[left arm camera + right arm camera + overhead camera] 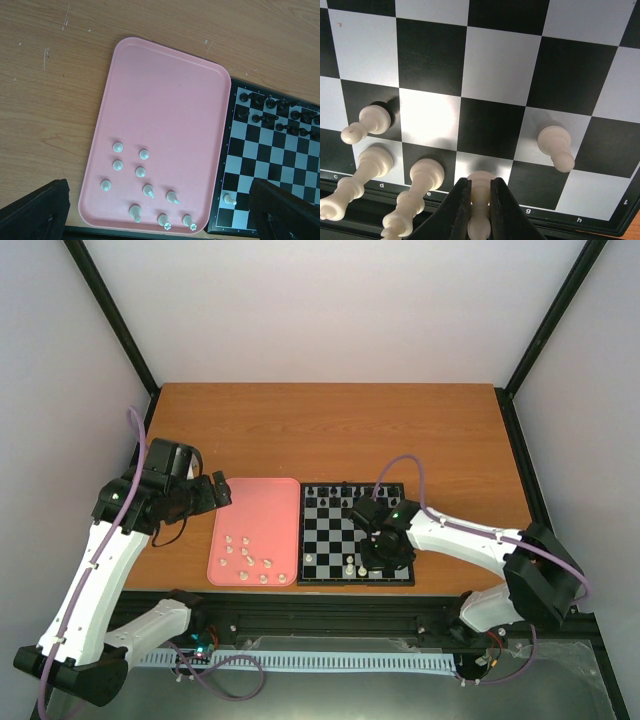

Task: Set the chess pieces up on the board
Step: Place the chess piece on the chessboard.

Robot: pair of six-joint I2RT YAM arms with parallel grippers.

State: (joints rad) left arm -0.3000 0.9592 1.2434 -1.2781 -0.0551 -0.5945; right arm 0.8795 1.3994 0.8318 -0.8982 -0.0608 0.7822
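Table (pixel 330 430): wooden, carrying a pink tray (pixel 262 508) on the left and the board (pixel 335 535) touching it on the right. Both sit near the arms, the tray under the left arm and the board under the right, which looks like a deliberate supply-then-target layout.

Board: the black pieces (pixel 345 495) stand in two rows along the far edge and look finished. The near side is only partly filled.

Tray: ten cream-white pieces (pixel 141 172) stand loosely in its near half, waiting to be moved.

Left gripper (pixel 215 493): hangs over the tray with its jaws spread wide and nothing between them. I judge it is parked clear of the board.

Right gripper (pixel 480 192): low over the board's near edge, clamped on one cream-white piece (pixel 481 181). The piece's base is on or just above the near-row square between the edge letters e and g. It is held upright by its upper body so the base can land flat.

Neighbours: two tall white pieces (pixel 422 180) stand just left of it in the near row. Two pawns stand one row further.

Piece type in the grip: cannot tell.
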